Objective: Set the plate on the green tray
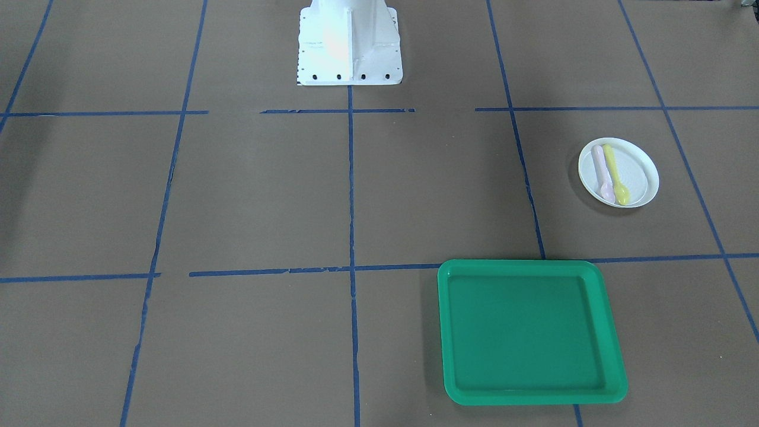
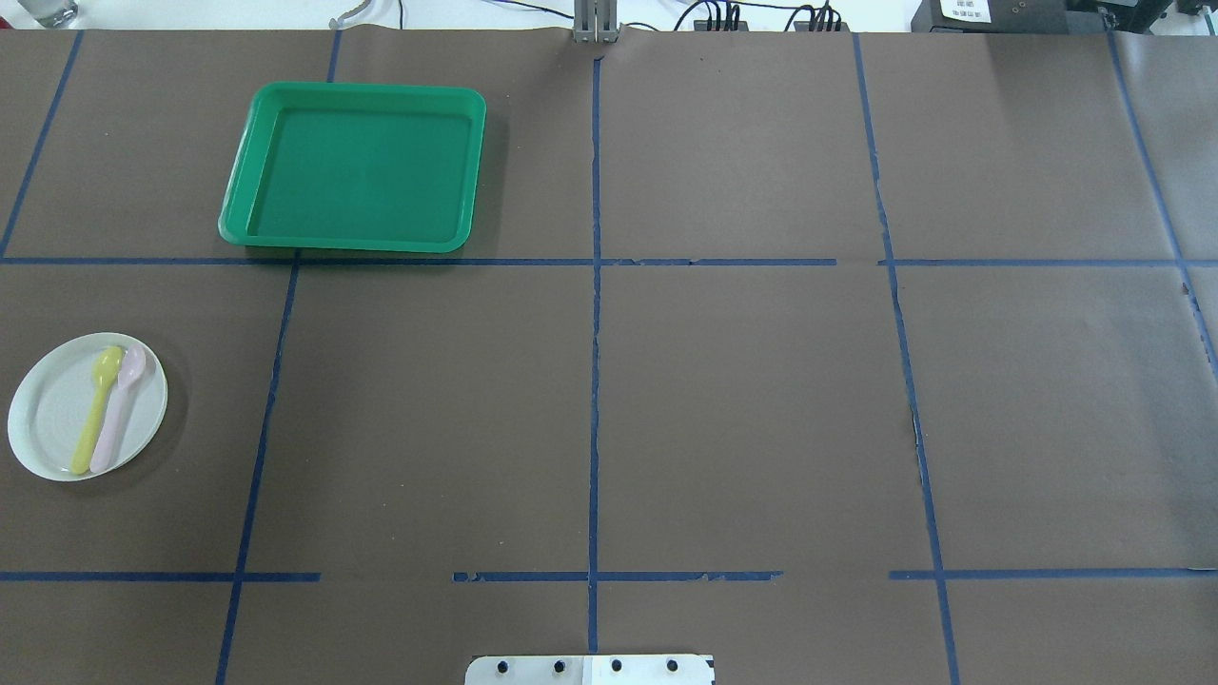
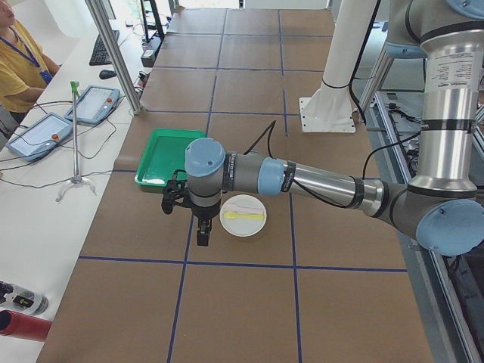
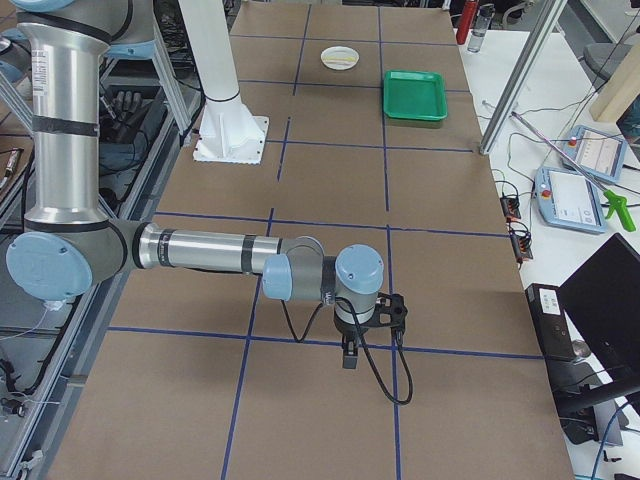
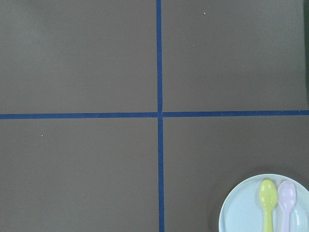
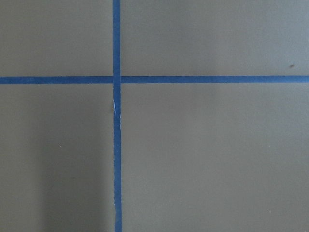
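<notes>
The small white plate (image 1: 639, 169) lies on the brown table at the robot's left and carries a yellow spoon (image 1: 614, 175) and a pink spoon (image 1: 601, 172). It also shows in the overhead view (image 2: 52, 409) and at the bottom right of the left wrist view (image 5: 241, 212). The green tray (image 1: 525, 332) lies empty farther from the robot (image 2: 362, 171). My left gripper (image 3: 203, 234) hangs above the table beside the plate (image 3: 242, 228); I cannot tell if it is open. My right gripper (image 4: 349, 355) hangs far from both; I cannot tell its state.
Blue tape lines grid the brown table cover. The white robot base (image 1: 350, 44) stands at the table's middle edge. An operator (image 3: 19, 68) sits beyond the tray side, with teach pendants (image 3: 91, 102) and a metal stand (image 3: 76, 136) on the white bench.
</notes>
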Robot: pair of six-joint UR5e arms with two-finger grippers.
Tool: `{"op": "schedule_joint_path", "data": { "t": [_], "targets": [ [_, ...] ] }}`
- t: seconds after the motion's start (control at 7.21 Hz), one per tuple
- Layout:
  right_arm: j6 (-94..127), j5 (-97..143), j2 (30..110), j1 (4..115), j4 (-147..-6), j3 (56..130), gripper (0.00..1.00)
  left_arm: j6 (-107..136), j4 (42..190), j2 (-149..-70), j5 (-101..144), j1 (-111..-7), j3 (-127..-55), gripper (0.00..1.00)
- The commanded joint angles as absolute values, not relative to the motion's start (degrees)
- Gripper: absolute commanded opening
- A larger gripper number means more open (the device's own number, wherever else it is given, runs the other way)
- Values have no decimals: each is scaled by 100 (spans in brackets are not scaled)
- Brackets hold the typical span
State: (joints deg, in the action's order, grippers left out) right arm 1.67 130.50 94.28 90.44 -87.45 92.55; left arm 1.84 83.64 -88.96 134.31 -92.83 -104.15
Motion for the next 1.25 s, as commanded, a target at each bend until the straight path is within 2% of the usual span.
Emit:
{"op": "schedule_joint_path", "data": {
  "t": [0.0, 0.69, 0.83, 1.11],
  "targets": [
    [167, 13052, 9431, 9044, -8745, 9255, 100, 141, 8411, -8842, 13421, -9307, -10467, 100],
    [167, 13052, 9431, 9044, -8745, 9255, 100, 150, 8455, -8807, 13430, -9334, -10362, 100],
    [167, 13052, 9431, 9044, -8745, 9255, 100, 158, 8707, -8789, 13447, -9334, -10580, 100],
    [167, 13043, 9431, 9044, -8745, 9255, 100, 211, 9263, -8511, 13456, -9089, -10442, 100]
  ]
}}
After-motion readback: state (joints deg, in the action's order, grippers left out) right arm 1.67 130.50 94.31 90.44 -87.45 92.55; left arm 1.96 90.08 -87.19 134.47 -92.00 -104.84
